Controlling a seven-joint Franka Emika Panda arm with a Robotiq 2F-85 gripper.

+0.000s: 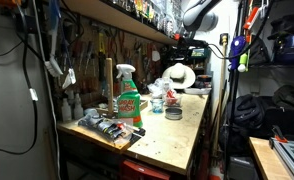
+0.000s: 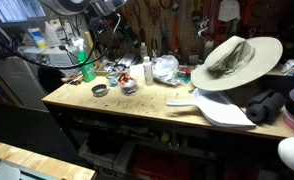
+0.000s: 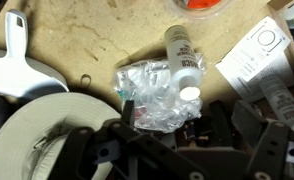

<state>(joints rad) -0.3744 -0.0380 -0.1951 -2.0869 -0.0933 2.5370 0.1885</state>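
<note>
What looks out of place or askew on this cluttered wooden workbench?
A pale wide-brimmed hat sits tilted on dark gear, an odd thing to find here. A crumpled clear plastic bag lies loose beside a small white bottle. Nothing looks spilled.

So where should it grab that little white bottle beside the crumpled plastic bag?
Probably the white bottle by its round body just below the cap, coming down from above. It seems to stand upright in an exterior view, so its straight sides suit a pinch. The crumpled plastic bag crowds one side, so the open tool should straddle the free sides.
</note>
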